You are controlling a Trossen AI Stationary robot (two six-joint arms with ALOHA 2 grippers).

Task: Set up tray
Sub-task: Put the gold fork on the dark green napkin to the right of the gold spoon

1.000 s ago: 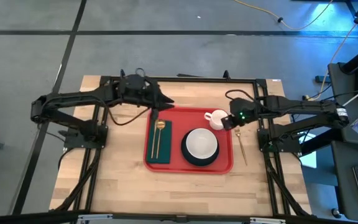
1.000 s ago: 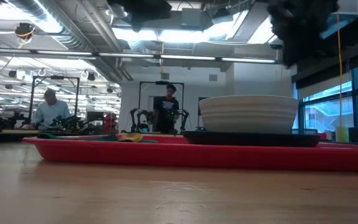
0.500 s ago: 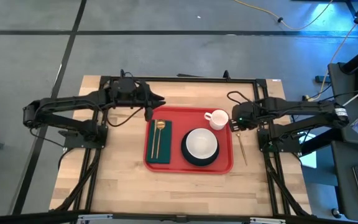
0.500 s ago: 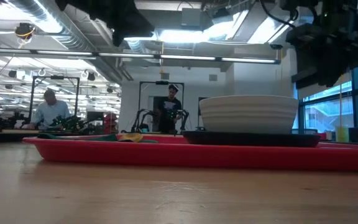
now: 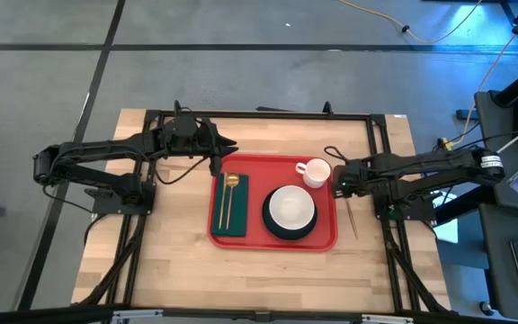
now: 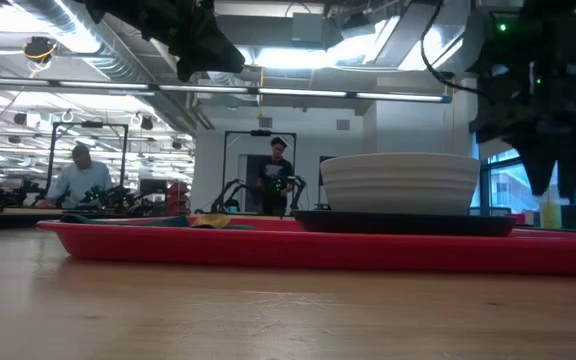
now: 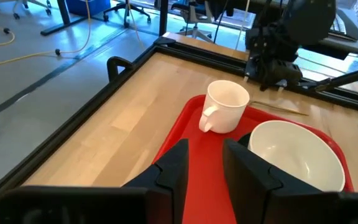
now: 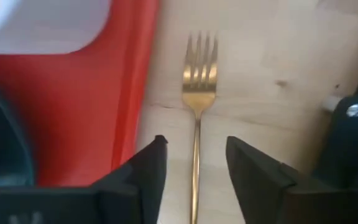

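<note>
The red tray (image 5: 326, 238) lies mid-table. It carries a dark green cloth (image 5: 230, 216) with a gold spoon (image 5: 229, 193), a white bowl (image 5: 291, 207) on a dark plate (image 6: 403, 222), and a white mug (image 5: 314, 170) in its far right corner. A gold fork (image 5: 350, 214) lies flat on the wood just right of the tray. My right gripper (image 8: 194, 165) hangs open above the fork, pointing down, one finger on each side of the handle (image 8: 196, 149) without touching it. My left gripper (image 7: 205, 168) stands open and holds nothing over the tray's far left corner.
A black frame (image 5: 259, 114) runs along the table's far edge and down both sides by the arm bases. Bare wood (image 5: 241, 279) stretches from the tray to the near edge. People and other rigs show in the room behind the table in the low view.
My right gripper has left the mug standing on the tray, gone toward the table's right edge, sunk and rolled its wrist, and now hangs over the fork. My left gripper has drawn back a little toward the table's left edge and dropped slightly.
</note>
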